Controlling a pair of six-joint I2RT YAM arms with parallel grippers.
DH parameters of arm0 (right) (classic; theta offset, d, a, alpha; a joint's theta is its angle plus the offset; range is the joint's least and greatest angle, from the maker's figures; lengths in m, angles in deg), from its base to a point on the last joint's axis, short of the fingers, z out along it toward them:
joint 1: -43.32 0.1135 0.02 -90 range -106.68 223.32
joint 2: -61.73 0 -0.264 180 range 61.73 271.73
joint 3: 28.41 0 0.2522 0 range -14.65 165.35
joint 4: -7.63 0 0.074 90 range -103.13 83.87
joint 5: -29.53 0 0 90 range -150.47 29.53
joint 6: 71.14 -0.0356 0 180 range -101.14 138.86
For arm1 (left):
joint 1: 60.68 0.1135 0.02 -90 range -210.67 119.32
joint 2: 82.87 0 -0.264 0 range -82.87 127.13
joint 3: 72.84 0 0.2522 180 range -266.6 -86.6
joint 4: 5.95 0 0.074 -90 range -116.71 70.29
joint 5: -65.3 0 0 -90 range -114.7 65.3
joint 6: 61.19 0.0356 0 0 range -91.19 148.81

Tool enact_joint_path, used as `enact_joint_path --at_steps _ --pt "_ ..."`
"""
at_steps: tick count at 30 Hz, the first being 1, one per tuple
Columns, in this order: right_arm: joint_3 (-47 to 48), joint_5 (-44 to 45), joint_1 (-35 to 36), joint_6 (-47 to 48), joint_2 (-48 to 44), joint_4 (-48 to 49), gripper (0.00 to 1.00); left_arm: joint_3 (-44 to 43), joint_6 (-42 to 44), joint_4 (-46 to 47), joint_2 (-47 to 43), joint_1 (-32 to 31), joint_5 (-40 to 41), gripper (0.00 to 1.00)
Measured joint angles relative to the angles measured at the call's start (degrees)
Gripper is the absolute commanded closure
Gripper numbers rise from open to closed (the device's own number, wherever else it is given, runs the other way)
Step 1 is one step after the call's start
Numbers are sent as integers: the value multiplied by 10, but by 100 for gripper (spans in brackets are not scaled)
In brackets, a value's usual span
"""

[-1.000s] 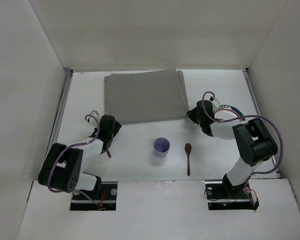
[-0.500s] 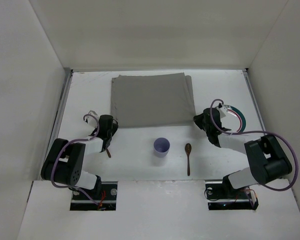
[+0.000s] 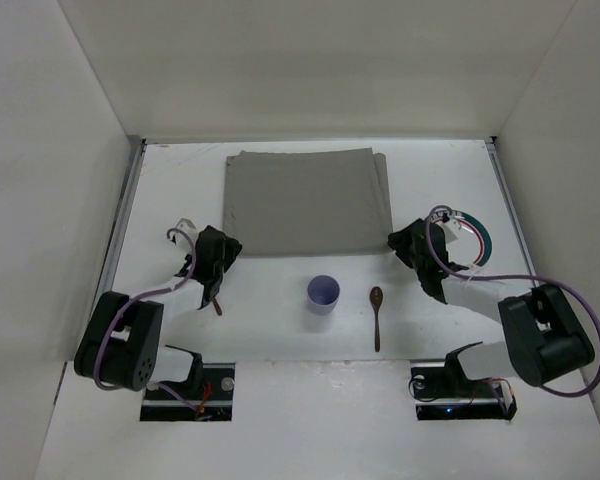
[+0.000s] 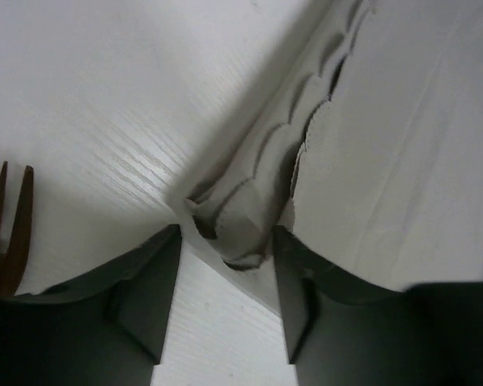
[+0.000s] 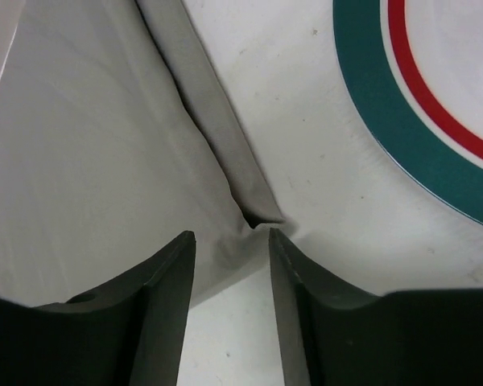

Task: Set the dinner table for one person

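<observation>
The grey cloth mat (image 3: 308, 200) lies flat at the back centre of the dinner table (image 3: 270, 330). My left gripper (image 3: 225, 246) sits at the mat's near left corner, open. In the left wrist view that crumpled corner (image 4: 235, 233) rests on the table between the tips of the left gripper (image 4: 225, 238). My right gripper (image 3: 402, 241) is at the near right corner, also open. In the right wrist view the folded mat corner (image 5: 253, 205) lies just ahead of the right gripper (image 5: 231, 238), and nothing is pinched.
A purple cup (image 3: 323, 294) stands near the front centre, with a wooden spoon (image 3: 377, 316) to its right. A wooden fork (image 3: 217, 300) lies by the left arm; its tines (image 4: 8, 221) show in the left wrist view. A teal-and-red rimmed plate (image 3: 477, 236) sits right of the mat.
The mat slid to the right and flattened. The right gripper, shut on its near right corner before, has opened and let the corner drop onto the table; the left, already partly open, has opened a bit more.
</observation>
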Motion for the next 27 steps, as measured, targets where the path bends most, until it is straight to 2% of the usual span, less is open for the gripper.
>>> enact_joint_path --at_steps 5,10,12,15,16,18,20,21,24,27 --pt "-3 0 1 21 -83 -35 31 1 38 -17 -88 -39 11 32" --pt "3 12 8 55 -199 -89 25 6 77 -29 -204 -101 58 30" --pt "3 20 10 61 -242 -113 26 18 91 -28 -241 -140 82 38" --pt "-8 27 5 60 -310 -145 33 40 108 -24 -263 -198 106 68" --pt "-15 30 -4 57 -337 -158 42 47 117 -20 -260 -215 109 77" --pt "-26 30 -35 52 -379 -184 65 54 136 -9 -246 -237 111 86" --pt "-30 29 -75 47 -405 -214 78 55 158 7 -226 -252 111 90" --pt "-30 26 -96 46 -412 -226 80 55 169 20 -217 -258 111 91" --pt "-30 20 -149 43 -417 -253 78 57 191 54 -210 -278 114 91" --pt "-40 6 -205 40 -411 -268 53 69 205 93 -210 -295 120 87"
